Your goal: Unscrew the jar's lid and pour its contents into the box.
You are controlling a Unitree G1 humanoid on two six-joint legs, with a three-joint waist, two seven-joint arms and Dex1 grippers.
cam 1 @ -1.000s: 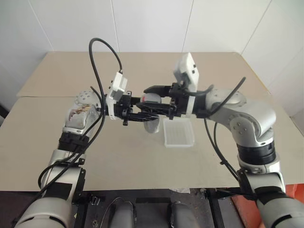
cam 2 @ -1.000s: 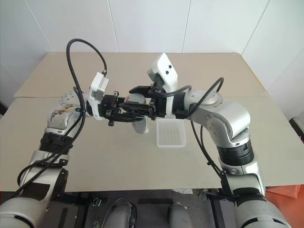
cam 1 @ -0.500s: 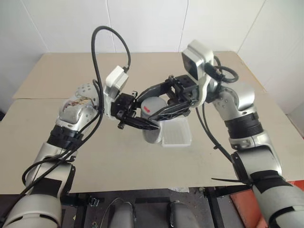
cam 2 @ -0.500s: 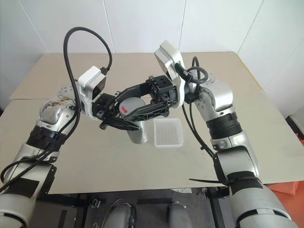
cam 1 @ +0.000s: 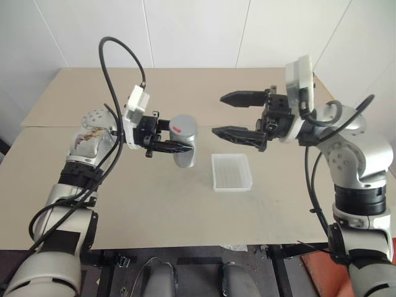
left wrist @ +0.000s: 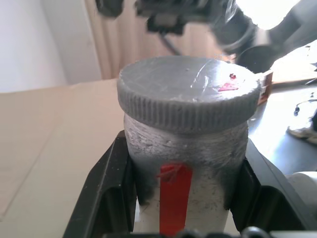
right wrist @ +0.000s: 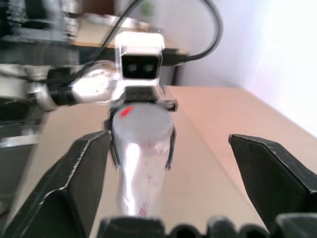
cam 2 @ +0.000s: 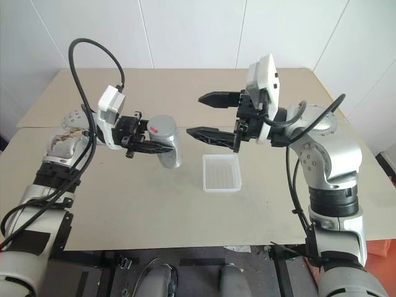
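Our left hand (cam 1: 168,146) is clamped on the jar (cam 1: 184,150), its two flat black fingers (left wrist: 106,191) pressing the frosted, scuffed cylinder from either side just under the lid (left wrist: 189,93). The jar hangs above the desk (cam 1: 124,204), left of the box (cam 1: 231,171). The lid is a round grey cap with a finely ribbed rim and a scratched flat top carrying a small red mark; it sits on the jar. A red strip runs down the jar's wall below it. We cannot make out the contents through the cloudy wall.

Our right hand (cam 1: 232,115) stands to the right of the jar and apart from it, its long, tapering black fingers spread wide with nothing between them.

The box is a shallow, translucent white rectangle with a ribbed floor, lying flat on the smooth tan desk.
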